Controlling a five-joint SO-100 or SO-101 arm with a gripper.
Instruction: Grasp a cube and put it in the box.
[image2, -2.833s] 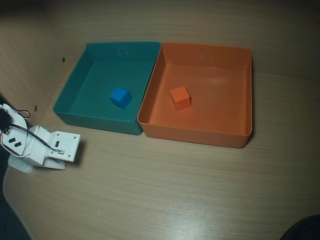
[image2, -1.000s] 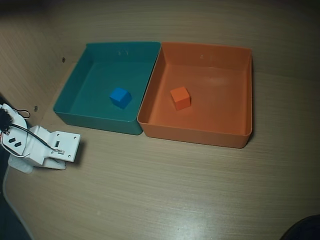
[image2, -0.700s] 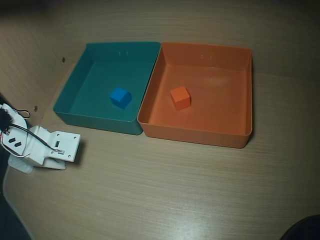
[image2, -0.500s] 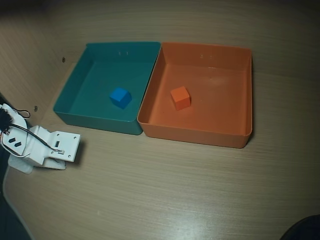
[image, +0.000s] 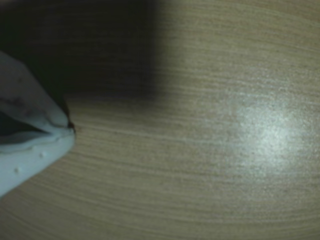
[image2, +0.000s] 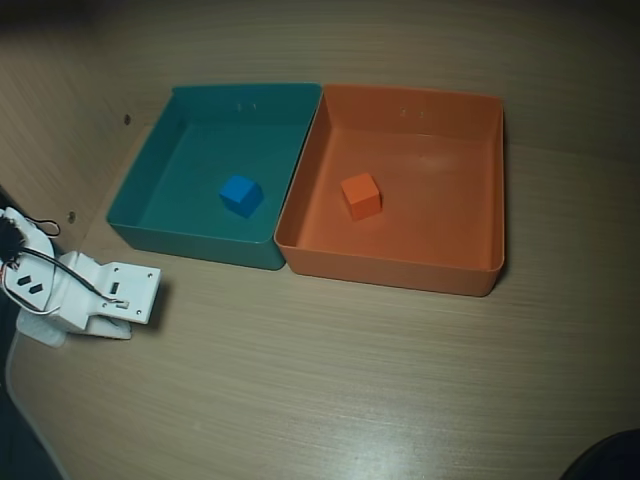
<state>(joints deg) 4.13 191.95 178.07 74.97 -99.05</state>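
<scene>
1. Broadly, the worktop (image2: 330, 380) lies bare and wide below the two trays in the overhead view, and its rounded edge curves along the lower left.
2. Side by side, wall against wall, sit the teal tray (image2: 140, 190) on the left and the box (image2: 480, 200) on the right.
3. Within the box, the cube (image2: 361, 195) rests on the floor left of centre, clear of every wall; a blue cube (image2: 240, 195) sits in the teal tray.
4. Pale wood grain with a soft glare patch fills the wrist view.
5. Low at the left, the end effector (image: 67, 127) shows white fingers meeting at their tips, holding nothing, apart from both trays in the overhead view (image2: 125, 310).
</scene>
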